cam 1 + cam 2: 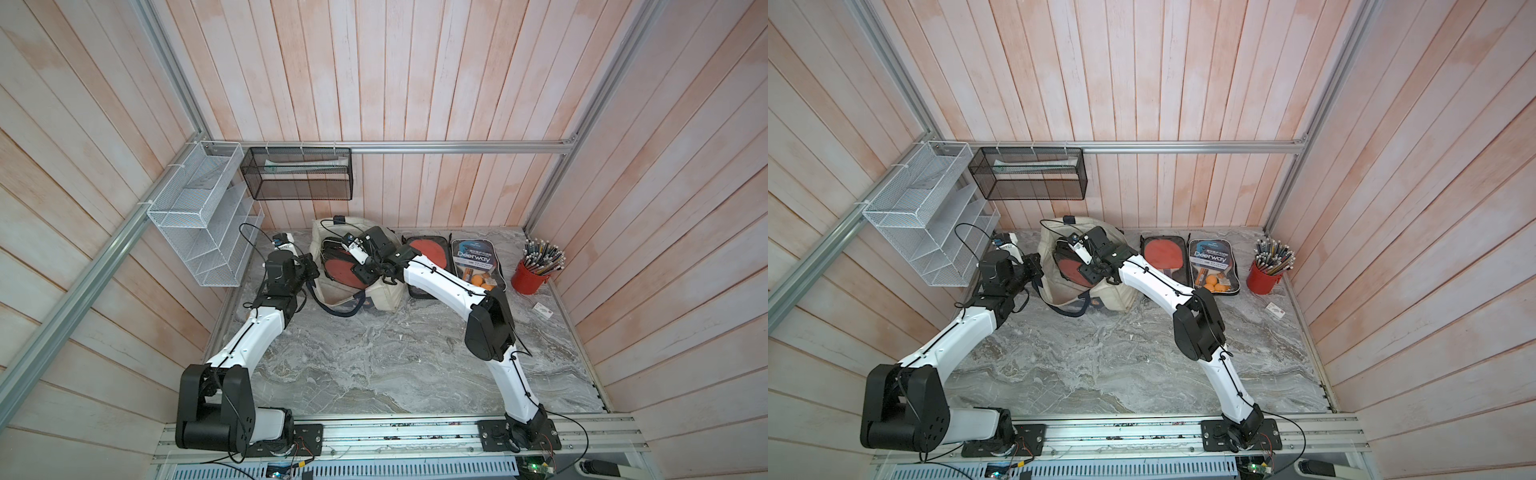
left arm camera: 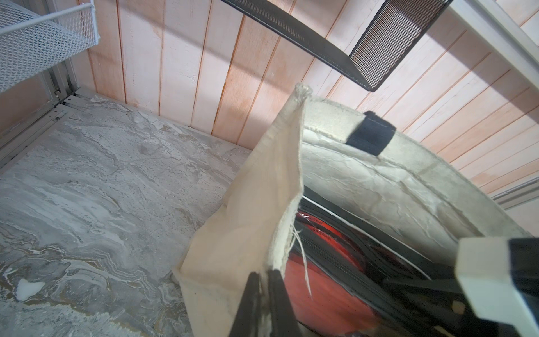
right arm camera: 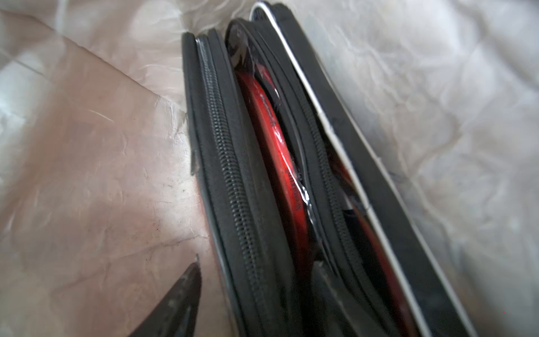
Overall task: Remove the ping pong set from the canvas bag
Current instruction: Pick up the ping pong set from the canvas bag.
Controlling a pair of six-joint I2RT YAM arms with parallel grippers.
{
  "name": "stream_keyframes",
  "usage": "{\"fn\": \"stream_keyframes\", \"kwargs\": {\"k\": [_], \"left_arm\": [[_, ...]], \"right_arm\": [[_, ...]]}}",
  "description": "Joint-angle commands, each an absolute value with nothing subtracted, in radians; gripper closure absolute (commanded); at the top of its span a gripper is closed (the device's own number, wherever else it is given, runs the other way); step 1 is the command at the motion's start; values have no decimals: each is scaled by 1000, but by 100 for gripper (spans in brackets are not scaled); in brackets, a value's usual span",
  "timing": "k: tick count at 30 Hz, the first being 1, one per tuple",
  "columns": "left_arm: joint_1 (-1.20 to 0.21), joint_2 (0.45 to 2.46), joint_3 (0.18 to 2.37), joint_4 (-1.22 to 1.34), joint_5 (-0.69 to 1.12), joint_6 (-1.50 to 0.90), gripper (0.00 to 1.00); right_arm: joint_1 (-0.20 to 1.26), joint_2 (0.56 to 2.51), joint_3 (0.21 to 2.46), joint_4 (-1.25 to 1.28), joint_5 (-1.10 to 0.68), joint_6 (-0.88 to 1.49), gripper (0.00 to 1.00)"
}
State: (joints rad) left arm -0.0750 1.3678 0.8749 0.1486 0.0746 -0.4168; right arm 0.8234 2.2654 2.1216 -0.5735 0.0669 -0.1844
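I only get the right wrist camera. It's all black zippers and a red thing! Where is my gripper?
Observer: Your right gripper is down inside the canvas bag, at the ping pong set.
Operator: Who's holding the bag open?
Observer: The left gripper is shut on the bag's rim.
Operator: Is anything out on the table?
Observer: Yes, on the table lies another ping pong set, opened flat, near a red pencil cup.

"Deerway" in white on the dark blue case cover (image 1: pixel 477 258), lying near the canvas bag (image 1: pixel 388 297), smaller print beneath unreadable.
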Motion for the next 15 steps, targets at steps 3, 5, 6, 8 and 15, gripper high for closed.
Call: {"fn": "stream_keyframes", "kwargs": {"k": [3, 5, 6, 8, 15], "left_arm": [[-81, 1370, 870, 158, 91, -425, 100], [-81, 1370, 867, 161, 89, -425, 100], [-81, 1369, 867, 160, 89, -425, 100], [-81, 1369, 863, 162, 88, -426, 100], [-81, 1370, 862, 163, 88, -429, 100]], "right_arm": [[827, 2295, 2140, -587, 103, -169, 88], [825, 2293, 2149, -587, 115, -167, 100], [824, 2292, 2152, -588, 119, -169, 100], [824, 2281, 2165, -588, 125, -167, 100], [820, 2228, 2238, -592, 143, -164, 100]]}}
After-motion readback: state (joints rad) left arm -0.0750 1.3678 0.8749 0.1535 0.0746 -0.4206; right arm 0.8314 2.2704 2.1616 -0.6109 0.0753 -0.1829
